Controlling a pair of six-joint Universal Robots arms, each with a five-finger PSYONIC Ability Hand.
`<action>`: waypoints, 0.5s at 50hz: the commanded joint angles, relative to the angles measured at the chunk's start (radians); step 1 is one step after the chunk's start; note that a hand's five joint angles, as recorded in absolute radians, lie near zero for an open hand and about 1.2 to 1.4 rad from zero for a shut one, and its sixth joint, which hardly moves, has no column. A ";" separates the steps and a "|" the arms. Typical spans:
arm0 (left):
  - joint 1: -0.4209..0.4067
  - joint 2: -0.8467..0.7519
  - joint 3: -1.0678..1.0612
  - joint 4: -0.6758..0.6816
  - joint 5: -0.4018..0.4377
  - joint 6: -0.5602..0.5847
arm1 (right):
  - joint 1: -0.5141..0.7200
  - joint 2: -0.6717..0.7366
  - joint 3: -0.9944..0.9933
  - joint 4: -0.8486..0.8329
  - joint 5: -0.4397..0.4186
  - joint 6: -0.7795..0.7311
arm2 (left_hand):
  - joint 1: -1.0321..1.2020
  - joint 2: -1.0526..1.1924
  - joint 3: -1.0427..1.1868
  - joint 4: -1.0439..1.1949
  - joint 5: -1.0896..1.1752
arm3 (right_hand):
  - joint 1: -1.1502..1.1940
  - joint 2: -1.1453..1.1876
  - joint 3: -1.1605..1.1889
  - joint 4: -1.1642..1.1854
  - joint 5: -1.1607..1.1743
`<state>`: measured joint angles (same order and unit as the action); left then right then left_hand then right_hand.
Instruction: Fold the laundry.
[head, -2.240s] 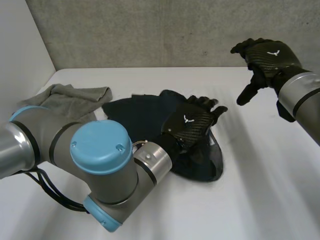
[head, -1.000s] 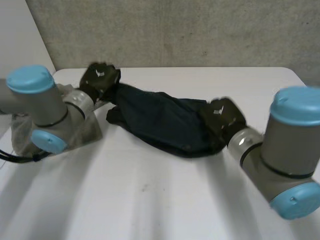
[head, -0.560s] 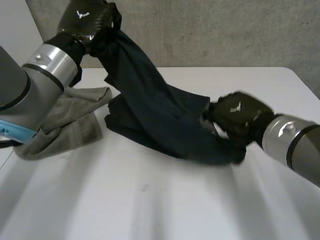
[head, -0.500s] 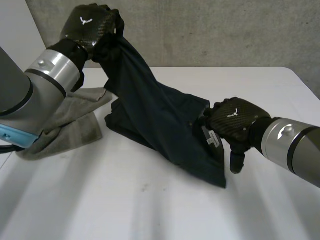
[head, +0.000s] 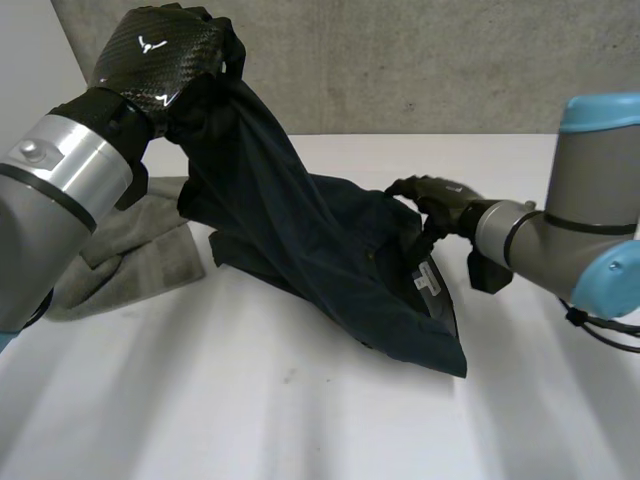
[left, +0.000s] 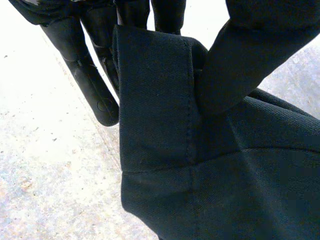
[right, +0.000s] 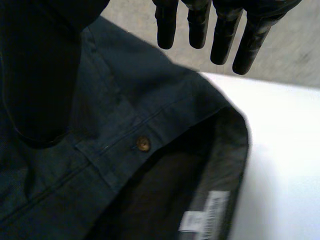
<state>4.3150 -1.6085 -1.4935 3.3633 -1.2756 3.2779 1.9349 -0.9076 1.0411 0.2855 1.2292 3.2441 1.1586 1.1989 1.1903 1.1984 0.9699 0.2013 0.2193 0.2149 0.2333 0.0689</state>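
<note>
your left hand (head: 160, 62) pinches a hem of the one pair of dark trousers (head: 330, 260), held high; the rest trails onto the white table (head: 300, 420). your right hand (head: 438, 196) is at the waistband, open and not gripping it. one grey cloth (head: 130, 250) lies beside them.

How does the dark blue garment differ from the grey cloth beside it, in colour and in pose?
The dark blue garment is raised at one end, pinched in the left robot hand; the grey cloth lies on the table, in no hand. The dark one shows a button and a label; the grey one shows neither. Both are unfolded.
</note>
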 joint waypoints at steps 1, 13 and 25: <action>-0.008 0.030 -0.050 0.004 0.001 0.000 | 0.068 0.096 -0.050 -0.020 -0.071 0.066 | 0.238 0.197 0.206 0.198 0.252 | -0.027 -0.045 -0.040 -0.059 -0.069; -0.017 0.030 -0.064 0.008 0.001 0.000 | 0.179 0.180 -0.056 -0.103 -0.088 0.129 | 0.238 0.197 0.206 0.198 0.252 | 0.074 0.056 0.060 0.042 0.032; -0.018 0.032 -0.057 0.010 -0.002 0.000 | 0.171 0.168 -0.105 -0.154 0.048 0.158 | 0.238 0.197 0.206 0.198 0.252 | 1.195 1.177 1.181 1.163 1.153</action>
<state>4.2957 -1.5785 -1.5560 3.3732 -1.2748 3.2776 2.1290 -0.6887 0.9646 0.1414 1.1686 3.4242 1.1586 1.1989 1.1921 1.2019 0.9700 0.9440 1.1673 1.1515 1.1609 0.9485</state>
